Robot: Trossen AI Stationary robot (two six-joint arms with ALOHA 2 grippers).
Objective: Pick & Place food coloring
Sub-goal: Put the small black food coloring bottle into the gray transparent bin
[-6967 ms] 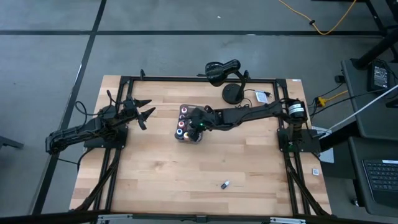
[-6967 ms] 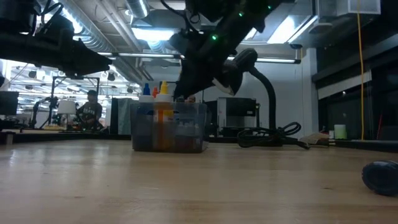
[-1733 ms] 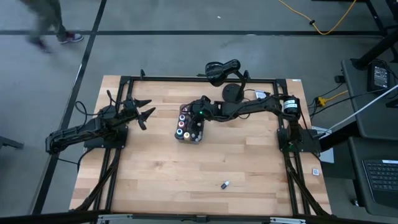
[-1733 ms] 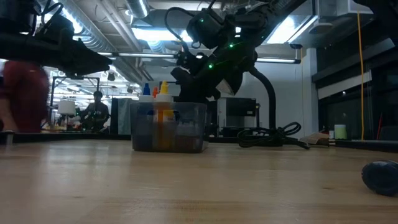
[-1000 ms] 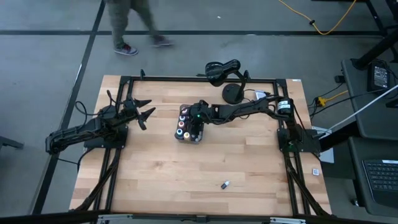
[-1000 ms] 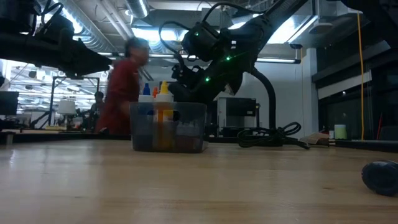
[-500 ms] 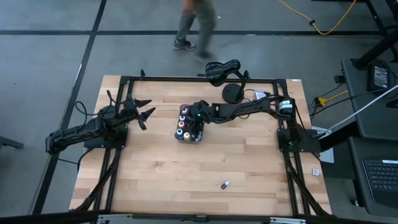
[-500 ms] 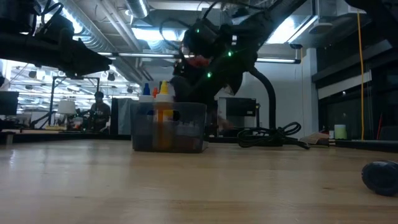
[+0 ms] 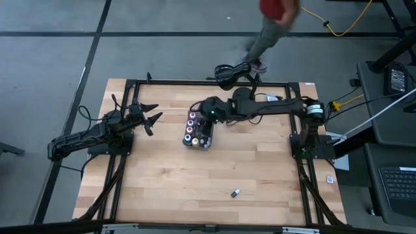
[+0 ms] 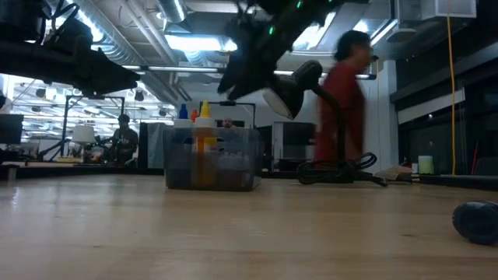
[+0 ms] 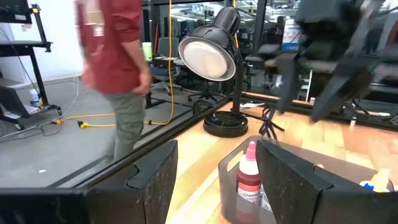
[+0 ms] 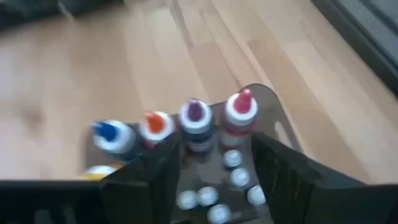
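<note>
Lifted and drawn back toward the far edge since half a second ago – right gripper (image 9: pixel 207 110), now above the far end of the translucent gray rectangular tray (image 9: pixel 209 140), fingers (image 12: pixel 283 171) spread apart with nothing between them; higher above the tray in the low view, too. Moved on as well: person in a red top (image 10: pixel 344 97), now passing behind the black round-based desk lamp (image 9: pixel 233 73). Unchanged: left gripper (image 9: pixel 151 114), parked near the left table edge, jaws wide and empty. Standing upright inside the tray: tiny plastic food coloring dropper bottles (image 9: pixel 190 128) – blue, orange, purple and red caps (image 12: pixel 240 101) in a row in the right wrist view, white tips lower down. Probably very light and a little squeezable, smooth-sided, easily tipped against neighbours; best pinched around the narrow cap or neck from straight above, gently, since packed close together. Small dark object (image 9: pixel 234 192) lying alone near the front of the wooden table (image 9: pixel 162 182)
</note>
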